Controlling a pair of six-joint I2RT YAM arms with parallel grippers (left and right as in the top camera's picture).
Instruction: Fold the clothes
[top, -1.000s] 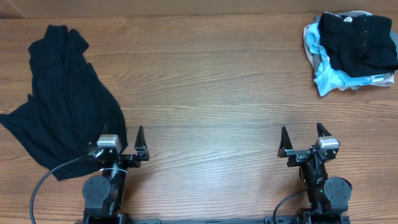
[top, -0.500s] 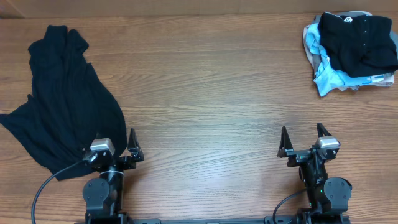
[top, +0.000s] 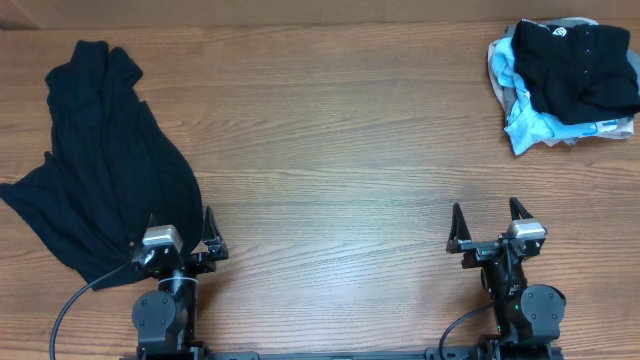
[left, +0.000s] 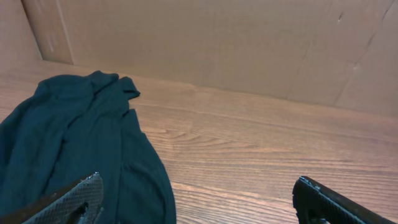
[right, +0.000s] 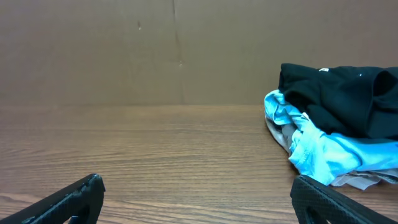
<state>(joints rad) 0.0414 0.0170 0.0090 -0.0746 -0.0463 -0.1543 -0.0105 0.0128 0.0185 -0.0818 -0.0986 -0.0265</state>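
Observation:
A large black garment (top: 100, 170) lies crumpled and spread at the table's left; it also shows in the left wrist view (left: 74, 143). A second black garment with a small white mark (top: 575, 60) tops a pile at the far right, also in the right wrist view (right: 342, 96). My left gripper (top: 178, 228) is open and empty at the near left, its left finger over the black garment's near edge. My right gripper (top: 488, 222) is open and empty at the near right, far from the pile.
The pile at the far right also holds a light blue cloth (top: 530, 128) and a grey one (top: 500, 85). A brown wall (right: 186, 50) stands behind the wooden table (top: 340, 170). A black cable (top: 70, 300) loops by the left arm's base.
My left gripper has shifted to the left, toward the near edge of the black garment. The right arm and both garments have not moved.

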